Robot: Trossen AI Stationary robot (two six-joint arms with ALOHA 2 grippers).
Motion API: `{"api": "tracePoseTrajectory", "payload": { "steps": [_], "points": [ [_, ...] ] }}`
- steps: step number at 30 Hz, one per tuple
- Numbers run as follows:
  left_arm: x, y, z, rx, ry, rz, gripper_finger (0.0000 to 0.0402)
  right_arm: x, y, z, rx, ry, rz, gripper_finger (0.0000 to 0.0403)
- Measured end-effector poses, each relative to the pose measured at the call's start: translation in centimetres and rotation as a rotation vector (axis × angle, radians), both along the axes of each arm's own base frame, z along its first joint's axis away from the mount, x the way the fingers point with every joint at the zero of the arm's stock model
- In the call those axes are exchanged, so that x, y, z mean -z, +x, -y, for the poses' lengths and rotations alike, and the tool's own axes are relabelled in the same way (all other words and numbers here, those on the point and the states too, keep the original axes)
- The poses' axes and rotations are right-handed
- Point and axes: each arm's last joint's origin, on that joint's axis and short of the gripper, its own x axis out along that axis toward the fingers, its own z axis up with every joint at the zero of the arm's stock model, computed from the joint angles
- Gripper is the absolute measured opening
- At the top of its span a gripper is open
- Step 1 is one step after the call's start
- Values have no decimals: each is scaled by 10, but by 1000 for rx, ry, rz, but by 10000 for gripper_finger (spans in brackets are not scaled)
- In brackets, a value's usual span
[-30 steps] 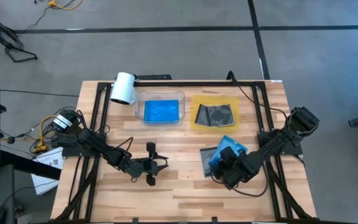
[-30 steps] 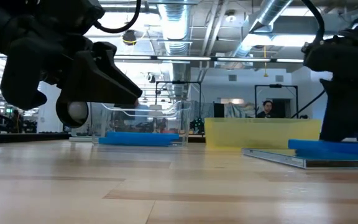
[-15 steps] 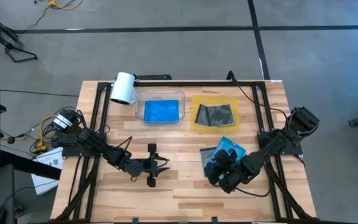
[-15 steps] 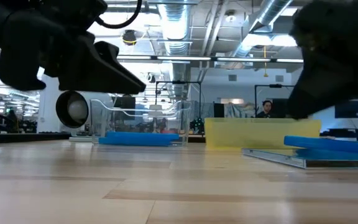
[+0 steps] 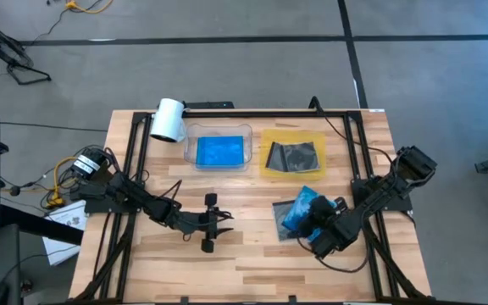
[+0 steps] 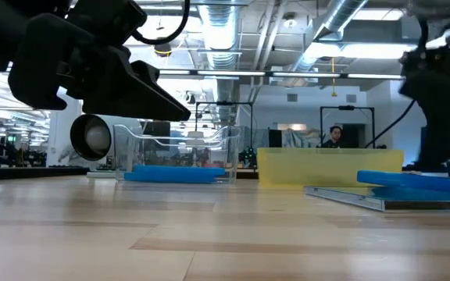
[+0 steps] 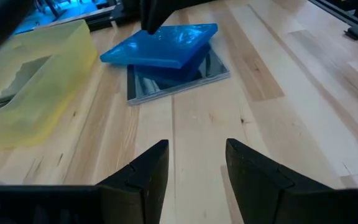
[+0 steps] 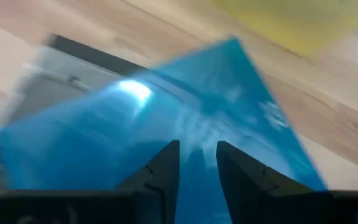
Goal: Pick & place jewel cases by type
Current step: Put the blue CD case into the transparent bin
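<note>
A blue jewel case lies tilted on a grey-clear jewel case on the table's right half. One edge rests on that case. My right gripper slants down over the blue case, fingers a narrow gap apart. My left gripper stands open left of the middle over bare wood, pointing toward the two cases. Another blue case lies in the clear tray. A grey case lies in the yellow tray. My right gripper comes at the blue case's top face slanting from above and from the table's right. Its fingers stand over the case's side nearest the right arm. I cannot tell whether the fingertips touch it.
A white cylinder lies at the far left beside the clear tray. Both trays stand side by side along the far edge. Bare wood lies between the two grippers and along the near edge.
My right gripper swung toward the table's left over the two stacked cases, then came back toward the right. The blue case, level a second ago, now lies tilted on the grey-clear one and sits a little nearer the table's left.
</note>
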Motion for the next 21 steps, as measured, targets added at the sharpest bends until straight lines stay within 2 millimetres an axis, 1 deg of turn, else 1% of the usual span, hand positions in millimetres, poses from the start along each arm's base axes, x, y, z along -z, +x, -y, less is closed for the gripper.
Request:
{"api": "tracePoseTrajectory", "payload": {
  "steps": [4, 8, 11, 16, 21],
  "points": [
    [1, 0, 0, 0, 3, -7, 154, 11, -12, 13, 100, 24, -102, 105],
    [1, -1, 0, 0, 7, -15, 154, 23, -14, 17, 92, 60, -68, 115],
    [1, -1, 0, 0, 7, -16, 153, 27, -10, 14, 69, 90, -2, 133],
    [1, -1, 0, -1, 7, -15, 153, 28, -5, 8, 8, 114, 38, 166],
    [1, -1, 0, -7, -10, -13, 153, 25, 6, -2, -109, 146, 94, 186]
  ]
}}
